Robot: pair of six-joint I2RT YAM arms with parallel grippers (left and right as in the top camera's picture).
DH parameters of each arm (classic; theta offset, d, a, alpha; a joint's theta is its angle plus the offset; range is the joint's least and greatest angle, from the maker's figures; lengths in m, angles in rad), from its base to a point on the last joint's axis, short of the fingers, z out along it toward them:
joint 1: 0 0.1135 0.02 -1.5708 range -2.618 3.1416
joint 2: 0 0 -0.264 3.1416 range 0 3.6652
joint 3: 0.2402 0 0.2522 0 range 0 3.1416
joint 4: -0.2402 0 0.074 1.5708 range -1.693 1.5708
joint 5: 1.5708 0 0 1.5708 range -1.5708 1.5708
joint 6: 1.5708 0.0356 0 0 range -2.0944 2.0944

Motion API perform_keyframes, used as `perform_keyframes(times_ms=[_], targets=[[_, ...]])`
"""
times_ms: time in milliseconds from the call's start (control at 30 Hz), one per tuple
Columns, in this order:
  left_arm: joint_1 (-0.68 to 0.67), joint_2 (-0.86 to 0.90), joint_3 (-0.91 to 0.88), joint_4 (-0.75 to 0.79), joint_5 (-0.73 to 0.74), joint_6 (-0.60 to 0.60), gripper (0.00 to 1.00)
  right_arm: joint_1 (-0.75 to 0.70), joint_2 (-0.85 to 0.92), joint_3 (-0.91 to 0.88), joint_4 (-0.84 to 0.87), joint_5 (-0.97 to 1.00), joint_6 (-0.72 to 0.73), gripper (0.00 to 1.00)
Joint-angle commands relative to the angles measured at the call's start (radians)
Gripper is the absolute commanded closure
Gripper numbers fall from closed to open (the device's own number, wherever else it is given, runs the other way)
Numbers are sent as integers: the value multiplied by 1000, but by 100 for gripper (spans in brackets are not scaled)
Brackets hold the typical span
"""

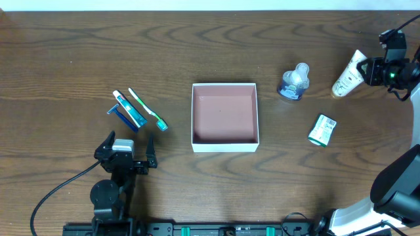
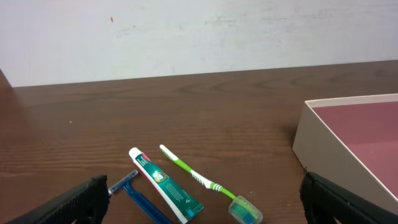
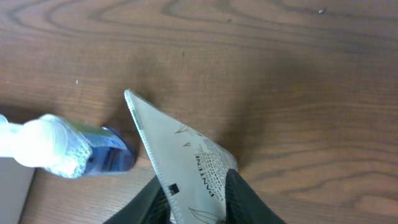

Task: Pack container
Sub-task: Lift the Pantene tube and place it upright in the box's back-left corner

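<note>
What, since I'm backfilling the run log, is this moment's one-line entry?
task: pack container | container: empty | left hand: open, holding nothing | right hand: shut on white tube

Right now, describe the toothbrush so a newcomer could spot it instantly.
Find the white-walled box mid-table, then look to its left, where three thin items lie together. The toothbrush is the one nearest the box: white-and-green handle, capped head, unlike the toothpaste and blue razor.

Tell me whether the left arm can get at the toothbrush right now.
Probably yes: the open, empty left claw faces the toothbrush, which lies uncovered just ahead of it.
</note>
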Motion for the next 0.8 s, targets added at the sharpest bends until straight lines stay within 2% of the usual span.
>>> perform_keyframes(times_ms=[0, 67, 100, 200, 433, 600, 767], targets=[[4, 0, -16, -35, 14, 13, 2, -8, -4, 16, 8, -19, 41, 83], [4, 0, -16, -35, 14, 14, 2, -8, -6, 18, 12, -19, 59, 96], [4, 0, -16, -35, 15, 14, 2, -8, -7, 20, 11, -19, 59, 99], [4, 0, -16, -35, 14, 14, 2, -8, -13, 21, 11, -18, 60, 99], [4, 0, -16, -35, 15, 14, 2, -8, -90, 58, 0, 5, 163, 99], [4, 0, -16, -35, 14, 14, 2, -7, -234, 159, -70, 182, 357, 99], [4, 0, -16, -35, 14, 13, 2, -1, -392, 243, -117, 277, 440, 99]])
